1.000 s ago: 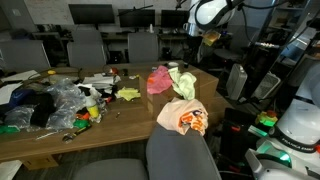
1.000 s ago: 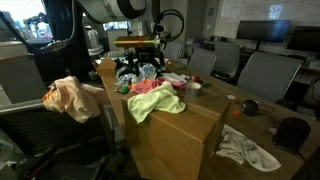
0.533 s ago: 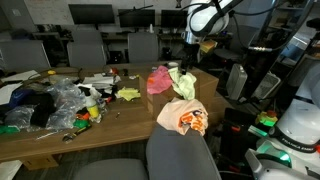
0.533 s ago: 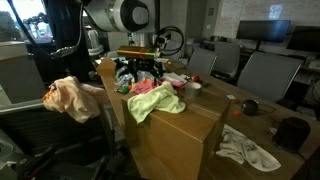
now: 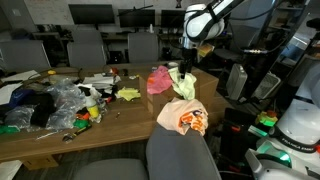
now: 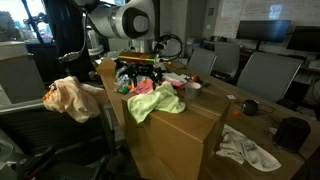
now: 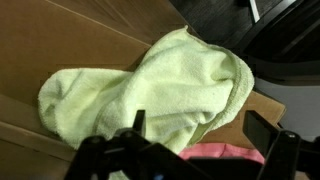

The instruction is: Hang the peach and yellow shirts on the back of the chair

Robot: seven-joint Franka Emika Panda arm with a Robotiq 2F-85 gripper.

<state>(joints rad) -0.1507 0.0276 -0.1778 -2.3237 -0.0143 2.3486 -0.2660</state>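
Observation:
The pale yellow-green shirt (image 5: 183, 82) (image 6: 150, 101) (image 7: 150, 85) lies crumpled near the wooden table's corner, beside a bright pink-red cloth (image 5: 158, 78) (image 7: 215, 152). My gripper (image 5: 186, 64) (image 6: 140, 72) (image 7: 200, 135) hangs open just above the yellow shirt, a dark finger on each side, with nothing held. The peach shirt (image 5: 182, 117) (image 6: 68, 97) with its orange-red print is draped over the top of the grey chair (image 5: 180, 155) that stands by the table's near edge.
The wooden table (image 5: 120, 125) carries a heap of plastic bags and small items (image 5: 55, 100) on its other half. Squarer grey office chairs (image 5: 88, 48) and monitors stand behind it. A white cloth (image 6: 250, 150) lies on a lower surface.
The arm has come down and moved over the yellow shirt, with its jaws still open. The shirts and the pink cloth have not moved.

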